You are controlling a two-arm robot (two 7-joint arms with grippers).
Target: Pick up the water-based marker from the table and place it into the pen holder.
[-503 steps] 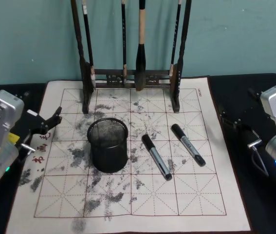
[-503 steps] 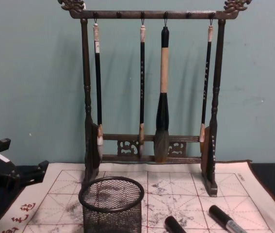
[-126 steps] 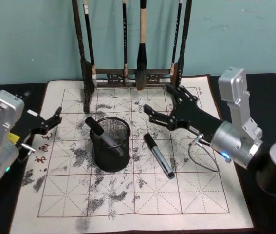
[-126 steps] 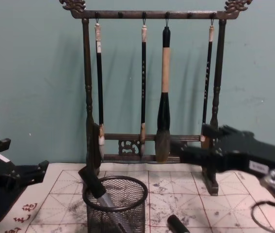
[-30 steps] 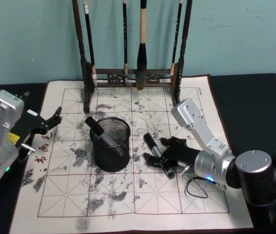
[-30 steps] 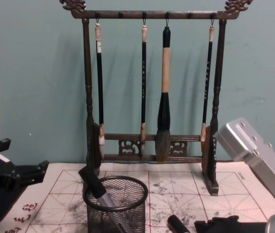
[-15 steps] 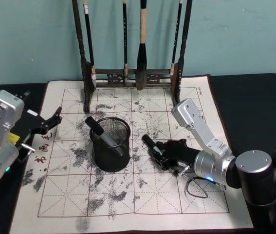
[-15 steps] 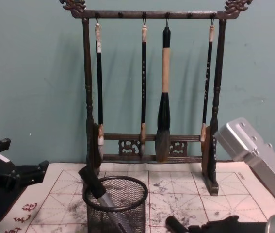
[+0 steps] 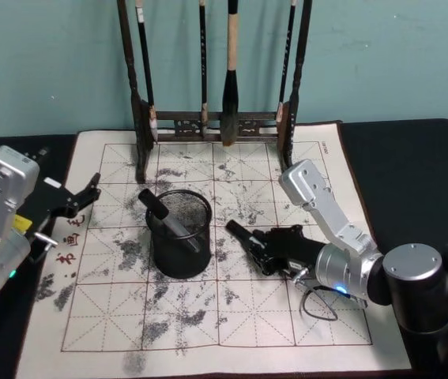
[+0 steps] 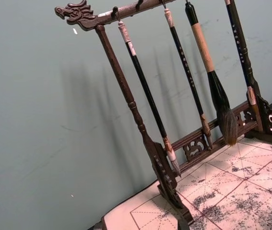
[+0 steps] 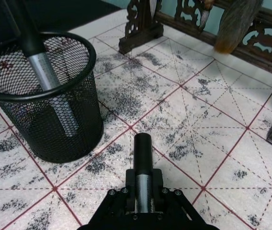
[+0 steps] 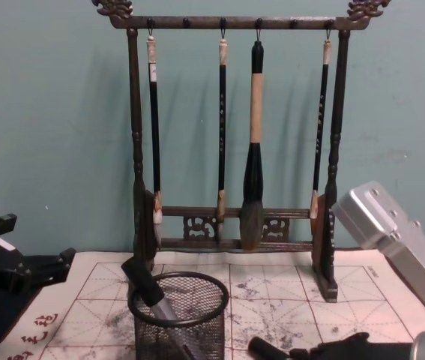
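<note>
In the centre right of the head view, we see the right gripper (image 9: 261, 251) clamped shut around the grey barrel of the water-based marker (image 9: 238, 231). The marker's black cap sticks out past the fingers toward the upper left. In the right wrist view the cap (image 11: 143, 151) juts out from between the closed fingers (image 11: 126, 188) over the ink-stained practice mat (image 11: 212, 120). We cannot tell whether the marker touches the mat.

The pen holder (image 9: 178, 257) stands just left of the held marker and apart from it, near the middle of the mat (image 9: 208, 316). A second marker (image 9: 160, 212) leans inside it, cap up against the left rim. The chest view shows that cap (image 12: 143, 281) rising above the holder's rim (image 12: 197, 330).

The left gripper (image 9: 88, 195) sits at the left edge of the head view with its fingers apart and nothing between them. The brush rack (image 9: 208, 125) with hanging brushes (image 12: 253, 150) stands at the top, behind the holder.
</note>
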